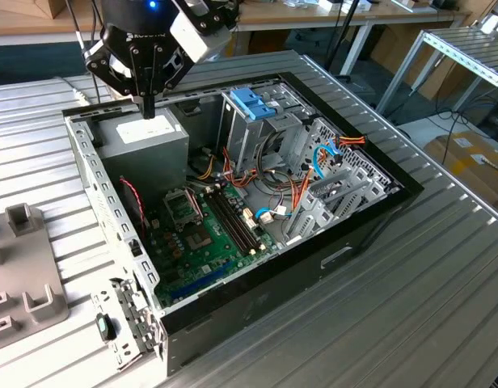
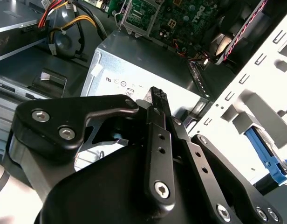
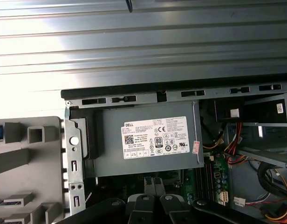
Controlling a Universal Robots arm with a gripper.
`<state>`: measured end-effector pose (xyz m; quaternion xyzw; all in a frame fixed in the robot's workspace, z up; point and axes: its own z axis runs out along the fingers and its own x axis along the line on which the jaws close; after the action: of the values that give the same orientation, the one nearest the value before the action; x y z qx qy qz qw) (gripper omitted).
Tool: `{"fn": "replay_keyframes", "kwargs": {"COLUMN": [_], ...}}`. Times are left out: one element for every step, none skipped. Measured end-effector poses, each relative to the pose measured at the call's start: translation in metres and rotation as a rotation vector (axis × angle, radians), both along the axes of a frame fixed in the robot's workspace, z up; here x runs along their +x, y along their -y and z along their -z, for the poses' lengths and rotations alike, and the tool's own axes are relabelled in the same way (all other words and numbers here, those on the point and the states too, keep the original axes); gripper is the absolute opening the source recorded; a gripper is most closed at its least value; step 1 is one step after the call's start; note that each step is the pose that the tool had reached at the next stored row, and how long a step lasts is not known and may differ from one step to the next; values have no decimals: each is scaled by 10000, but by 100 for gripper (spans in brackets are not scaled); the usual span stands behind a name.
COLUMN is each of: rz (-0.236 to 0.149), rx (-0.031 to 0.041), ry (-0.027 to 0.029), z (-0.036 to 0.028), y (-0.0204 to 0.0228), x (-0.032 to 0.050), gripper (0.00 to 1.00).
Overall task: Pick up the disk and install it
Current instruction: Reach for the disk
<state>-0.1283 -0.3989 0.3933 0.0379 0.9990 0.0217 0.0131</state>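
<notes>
Over the grey power supply (image 1: 144, 141) inside the open computer case (image 1: 257, 299), the gripper (image 1: 149, 109) hangs with its fingers pressed together, gripping nothing. Just outside the case wall, a blue edge — the disk (image 2: 263, 153), as far as can be told — sits in the grey holder (image 1: 31, 267) on the ribbed table (image 1: 443, 307).

Your table (image 1: 443, 267) is ribbed metal with a dull brushed sheen. The case (image 1: 257, 311) is bare grey sheet metal inside and semi-gloss black on its outer wall. In the exterior view, at eleven o'clock inside it, the power supply (image 1: 144, 141) is matt grey metal with a smooth white paper label (image 3: 155, 137). At one o'clock the latch (image 1: 253, 103) is smooth blue plastic. The gripper (image 2: 157, 95) is matt black with shiny screws. At eight o'clock of the case, the fixture (image 1: 23, 275) looks like matt grey plastic.
</notes>
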Motion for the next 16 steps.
{"fn": "replay_keyframes", "kwargs": {"rz": [0,0,0,0,0,0,2,2,0,1,1,0,0,0,0,0], "rx": [0,0,0,0,-1,-1,0,0,0,0,0,0,0,0,-1,0], "ry": [0,0,0,0,0,0,0,0,0,0,0,0,1,0,0,0], "z": [0,0,0,0,0,0,0,0,0,0,0,0,0,0,0,0], "y": [0,0,0,0,0,0,0,0,0,0,0,0,0,0,0,0], "x": [0,0,0,0,-1,-1,-6,-11,-24,-34,-41,-46,-54,-64,-77,-83], "gripper": [11,11,11,11,11,11,11,11,11,11,11,11,11,11,11,11]}}
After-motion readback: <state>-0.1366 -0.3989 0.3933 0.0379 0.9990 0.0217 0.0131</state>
